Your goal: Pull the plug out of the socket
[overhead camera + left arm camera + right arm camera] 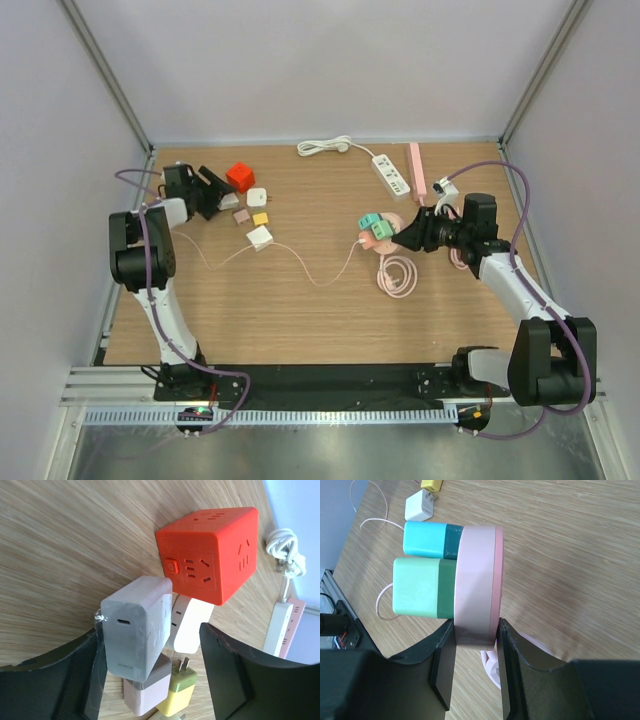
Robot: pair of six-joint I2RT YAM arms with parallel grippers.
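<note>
My right gripper is shut on the rim of a round pink socket, held face up well above the table. A cyan plug and a green plug sit in its face. In the right wrist view the socket is pinched between both fingers, with the cyan plug and the green plug sticking out to the left. My left gripper is open at the far left. A grey charger rests against one of its fingers.
A red cube socket, a white adapter, a pink adapter, a yellow adapter and a white charger with cable lie near the left gripper. A pink cable coil lies under the socket. A white power strip and a pink strip lie at the back.
</note>
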